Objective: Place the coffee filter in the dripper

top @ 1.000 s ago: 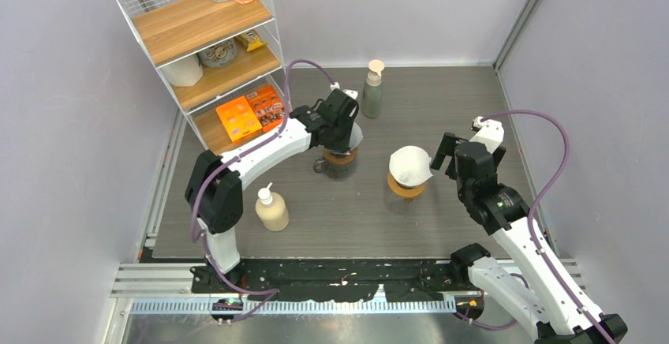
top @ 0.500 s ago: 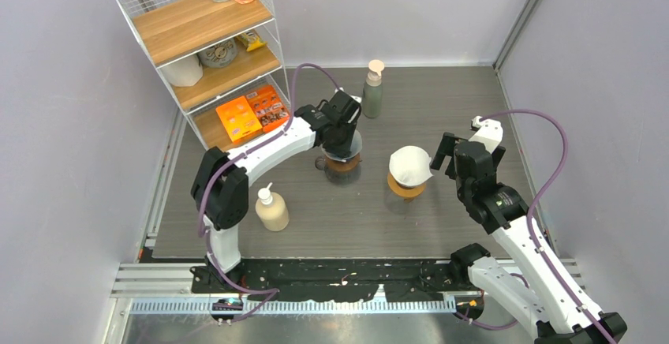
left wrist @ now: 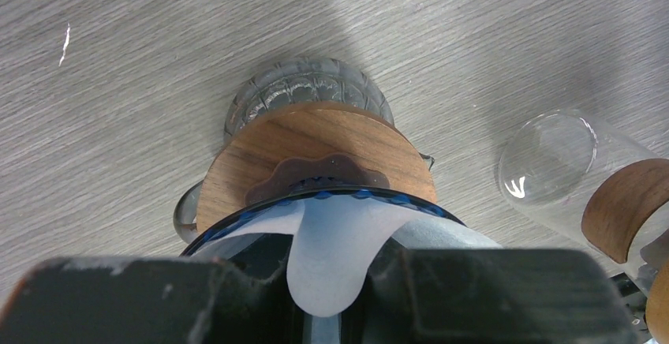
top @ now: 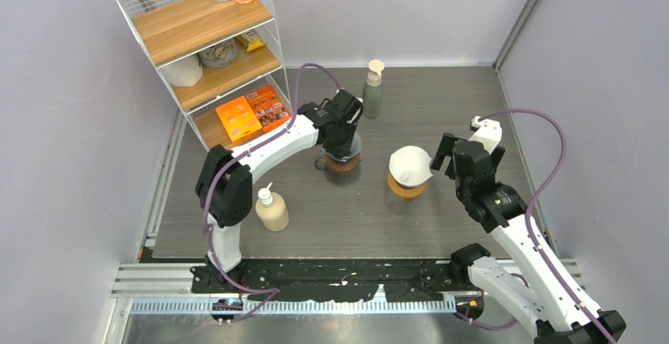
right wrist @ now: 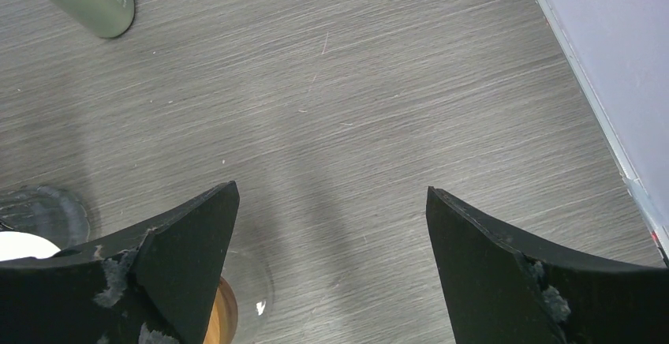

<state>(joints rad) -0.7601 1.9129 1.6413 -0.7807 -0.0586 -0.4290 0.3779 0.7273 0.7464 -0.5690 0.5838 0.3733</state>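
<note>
**White filter at the dripper's mouth, not yet let go**

Paper is the thing to watch. The coffee filter [left wrist: 331, 233] is pinched at its edge between the fingers of the left gripper [left wrist: 327, 304], which are closed on a fold of it. The left wrist view shows the rest of the sheet spread just inside the blue-tinted glass rim of the dripper [left wrist: 315, 151]. The dripper's wooden collar sits on a ribbed glass server [left wrist: 304, 87] on the table [top: 315, 218]. From above, the left arm hides most of the filter, so I cannot tell how deep it sits in the cone.

The right gripper [right wrist: 331, 202] hangs with its jaws wide apart and nothing between them. It is just beside a second white cone [top: 410, 164] that rests on another wooden-collared glass stand, well apart from the dripper being loaded.

My judgement is that the task is mostly done: the filter is carried over and lowered into the mouth. What seems left is to open the fingers, lift clear without dragging the paper out, and perhaps check that it sits evenly.
</note>
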